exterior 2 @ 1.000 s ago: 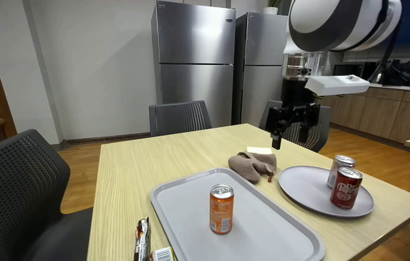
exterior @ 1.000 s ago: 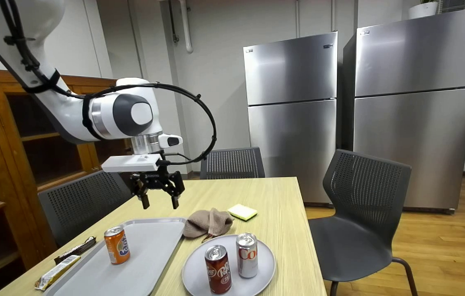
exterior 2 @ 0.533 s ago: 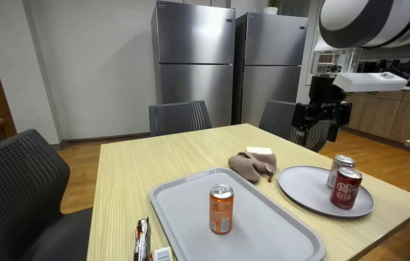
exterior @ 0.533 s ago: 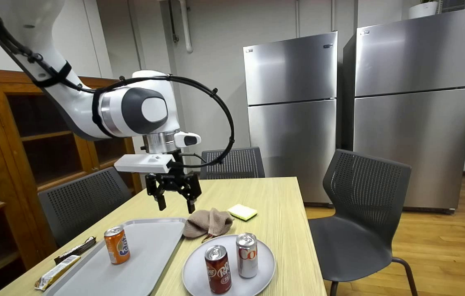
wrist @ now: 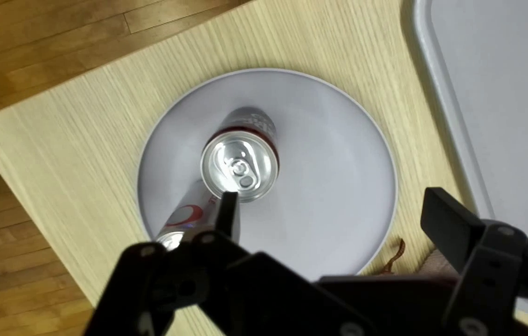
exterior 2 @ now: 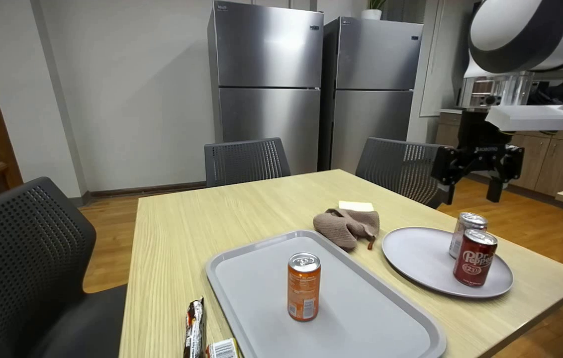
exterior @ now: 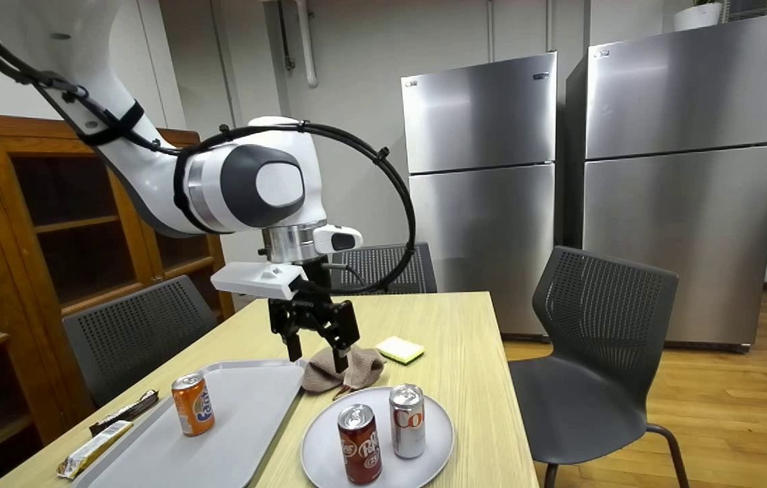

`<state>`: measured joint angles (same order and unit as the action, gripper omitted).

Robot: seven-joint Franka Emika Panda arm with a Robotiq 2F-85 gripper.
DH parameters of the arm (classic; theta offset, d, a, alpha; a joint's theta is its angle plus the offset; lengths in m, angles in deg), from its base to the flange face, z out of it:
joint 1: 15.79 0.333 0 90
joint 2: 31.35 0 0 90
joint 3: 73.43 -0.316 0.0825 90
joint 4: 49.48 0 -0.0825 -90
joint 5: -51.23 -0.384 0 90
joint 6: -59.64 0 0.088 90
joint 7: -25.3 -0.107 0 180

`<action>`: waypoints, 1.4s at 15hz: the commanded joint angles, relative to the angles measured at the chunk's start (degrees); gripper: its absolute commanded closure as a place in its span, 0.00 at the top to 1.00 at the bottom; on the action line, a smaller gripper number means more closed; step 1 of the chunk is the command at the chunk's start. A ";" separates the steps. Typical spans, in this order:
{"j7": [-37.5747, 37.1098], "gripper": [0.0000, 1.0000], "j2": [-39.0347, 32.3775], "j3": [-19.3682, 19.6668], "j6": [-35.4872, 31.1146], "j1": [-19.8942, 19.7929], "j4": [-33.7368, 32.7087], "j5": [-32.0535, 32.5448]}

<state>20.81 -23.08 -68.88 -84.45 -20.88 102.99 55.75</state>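
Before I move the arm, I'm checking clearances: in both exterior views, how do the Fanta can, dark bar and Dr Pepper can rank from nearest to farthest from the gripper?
1. Dr Pepper can: on the plate, lower than the open gripper.
2. Fanta can: standing on the tray.
3. Dark bar: on the table, across the tray from the plate.
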 commanded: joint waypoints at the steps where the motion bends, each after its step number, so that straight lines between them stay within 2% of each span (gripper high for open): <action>1: -7.43 1.00 -1.09 -0.03 -3.19 -3.11 1.42 5.87; 3: -9.68 1.00 -2.42 0.38 -4.29 -3.94 1.58 7.84; 7: -10.25 1.00 -4.99 1.43 -6.87 -3.99 1.66 7.84; 21: -6.86 1.00 -5.82 1.97 -5.94 -3.14 1.13 4.91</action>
<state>12.40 -28.84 -67.18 -90.37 -24.21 104.28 62.16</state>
